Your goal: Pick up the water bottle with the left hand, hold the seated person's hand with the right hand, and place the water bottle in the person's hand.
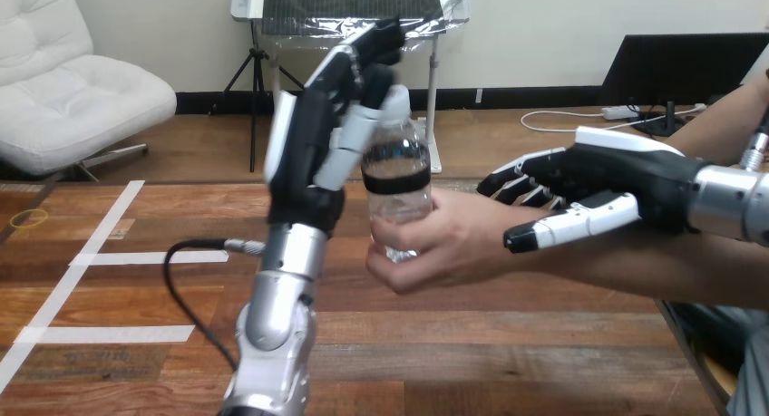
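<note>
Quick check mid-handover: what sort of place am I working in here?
Likely an indoor robot test station: a wooden table marked with white tape strips, and the person's hand gripping a water bottle at the left hand.

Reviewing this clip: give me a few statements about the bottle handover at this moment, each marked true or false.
1. The person's hand is wrapped round the lower part of the water bottle. True.
2. The water bottle stands on the table. False: it is upright in the air above the table, in the person's hand.
3. The left robot hand is raised beside the bottle's upper part, on its left in the view. True.
4. The right robot hand grips the bottle. False: it is apart from the bottle, just above the person's wrist, with its fingers straight.
</note>
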Tool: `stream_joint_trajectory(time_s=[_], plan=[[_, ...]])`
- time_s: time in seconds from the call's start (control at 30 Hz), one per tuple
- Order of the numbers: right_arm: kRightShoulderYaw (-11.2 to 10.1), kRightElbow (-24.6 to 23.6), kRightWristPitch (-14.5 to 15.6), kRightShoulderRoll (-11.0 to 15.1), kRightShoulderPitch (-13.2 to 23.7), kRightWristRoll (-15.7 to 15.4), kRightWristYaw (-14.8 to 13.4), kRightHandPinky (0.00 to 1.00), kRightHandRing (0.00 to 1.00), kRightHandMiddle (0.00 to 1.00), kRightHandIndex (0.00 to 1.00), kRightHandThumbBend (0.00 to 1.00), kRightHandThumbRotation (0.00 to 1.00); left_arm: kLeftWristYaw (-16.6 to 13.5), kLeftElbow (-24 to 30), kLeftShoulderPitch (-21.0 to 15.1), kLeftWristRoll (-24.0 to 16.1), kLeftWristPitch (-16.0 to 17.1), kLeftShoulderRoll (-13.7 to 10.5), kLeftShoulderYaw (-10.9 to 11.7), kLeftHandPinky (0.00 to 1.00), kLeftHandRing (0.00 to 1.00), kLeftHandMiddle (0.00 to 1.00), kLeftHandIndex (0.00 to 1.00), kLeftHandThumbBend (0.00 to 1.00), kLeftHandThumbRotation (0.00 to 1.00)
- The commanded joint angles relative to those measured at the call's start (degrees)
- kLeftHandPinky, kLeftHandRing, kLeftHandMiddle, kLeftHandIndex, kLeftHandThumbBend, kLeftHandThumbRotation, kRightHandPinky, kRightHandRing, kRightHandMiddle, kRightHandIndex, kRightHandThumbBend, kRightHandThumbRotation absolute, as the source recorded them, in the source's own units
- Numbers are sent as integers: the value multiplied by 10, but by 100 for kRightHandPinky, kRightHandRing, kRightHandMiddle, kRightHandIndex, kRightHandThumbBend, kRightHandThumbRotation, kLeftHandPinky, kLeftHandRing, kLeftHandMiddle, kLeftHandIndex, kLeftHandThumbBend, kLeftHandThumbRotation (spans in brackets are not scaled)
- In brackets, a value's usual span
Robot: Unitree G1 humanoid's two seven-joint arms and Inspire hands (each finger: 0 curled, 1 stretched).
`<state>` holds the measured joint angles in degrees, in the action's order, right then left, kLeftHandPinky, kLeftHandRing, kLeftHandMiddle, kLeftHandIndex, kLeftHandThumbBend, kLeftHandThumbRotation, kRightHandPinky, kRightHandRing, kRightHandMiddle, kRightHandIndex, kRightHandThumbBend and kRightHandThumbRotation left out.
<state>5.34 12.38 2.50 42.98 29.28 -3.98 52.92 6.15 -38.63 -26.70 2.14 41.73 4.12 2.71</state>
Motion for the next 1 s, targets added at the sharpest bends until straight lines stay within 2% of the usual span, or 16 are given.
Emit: stream_joint_trajectory(time_s=[0.0, 0.3, 0.43, 0.53, 0.7, 0.77, 0.87, 0.93, 0.97], plan=[[-17, 7, -3, 6, -3, 30, 19, 72, 84, 90, 91, 100, 66, 5, 49, 20, 9, -14, -8, -1, 88, 85, 81, 75, 70, 92], [-27, -3, 14, 19, -6, 52, 44, 67, 86, 94, 95, 100, 70, 0, 98, 48, 11, -23, -12, -2, 90, 84, 79, 73, 69, 91], [-35, -8, 36, 24, -7, 69, 58, 66, 88, 97, 98, 100, 70, 7, 125, 61, 19, -29, -15, -4, 90, 84, 80, 73, 71, 91], [-41, -12, 44, 27, -9, 77, 60, 66, 89, 98, 99, 100, 70, 12, 145, 71, 24, -34, -17, -6, 90, 84, 80, 73, 71, 92], [-54, -14, 40, 28, -15, 89, 55, 66, 90, 97, 100, 100, 72, 10, 182, 88, 25, -51, -19, -7, 90, 84, 80, 74, 74, 95], [-75, -19, 13, 19, -31, 98, 32, 66, 90, 97, 100, 100, 73, 12, 213, 105, 34, -66, -17, -8, 90, 84, 80, 74, 75, 96], [-95, -27, -17, 7, -48, 101, -1, 67, 88, 94, 100, 100, 82, 16, 244, 122, 45, -78, -15, -11, 90, 83, 79, 73, 76, 96], [-99, -30, -27, 4, -54, 102, -14, 67, 86, 94, 100, 100, 88, 18, 256, 129, 48, -84, -15, -11, 90, 83, 79, 73, 76, 96], [-106, -38, -22, -1, -62, 101, -32, 68, 86, 94, 100, 100, 90, 16, 266, 135, 47, -88, -14, -12, 90, 83, 79, 73, 75, 96]])
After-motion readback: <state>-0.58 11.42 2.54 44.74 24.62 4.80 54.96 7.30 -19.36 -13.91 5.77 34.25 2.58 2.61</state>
